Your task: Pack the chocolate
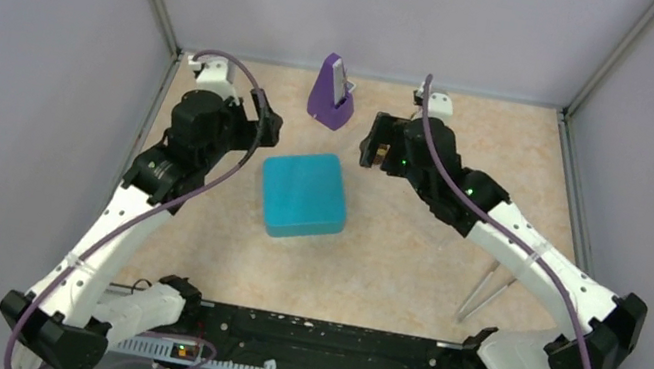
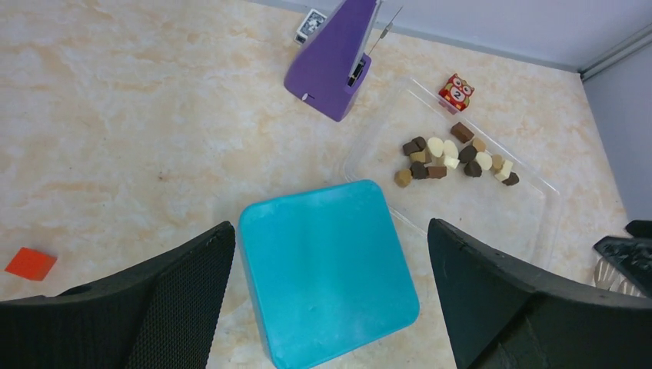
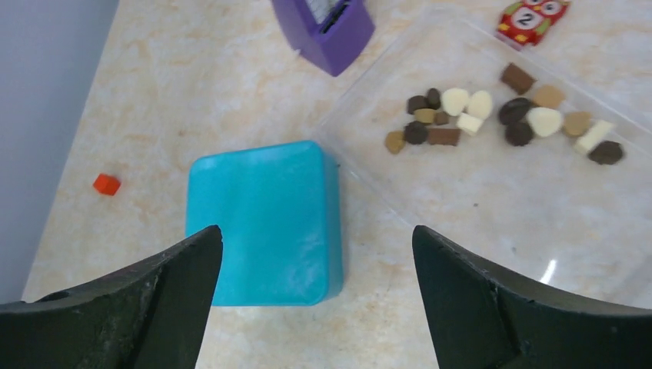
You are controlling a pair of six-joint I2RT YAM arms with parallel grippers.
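Left hand [image 2: 329, 231] and right hand [image 3: 317, 231] are gaping wide, gripping nothing, above the teal box [image 2: 327, 277]. Chocolate [image 2: 454, 157] is lying up-right of it in a clear tray [image 2: 530, 223], whose corner is sitting just beside the box.

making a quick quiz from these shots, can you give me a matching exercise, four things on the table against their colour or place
Things:
1. box
2. chocolates
3. metronome
4. owl cube

Descriptions:
a. purple, standing upright
b. red and white
c. teal, square with rounded corners
d. brown and cream, lying in the clear tray

Pairs: 1-c, 2-d, 3-a, 4-b
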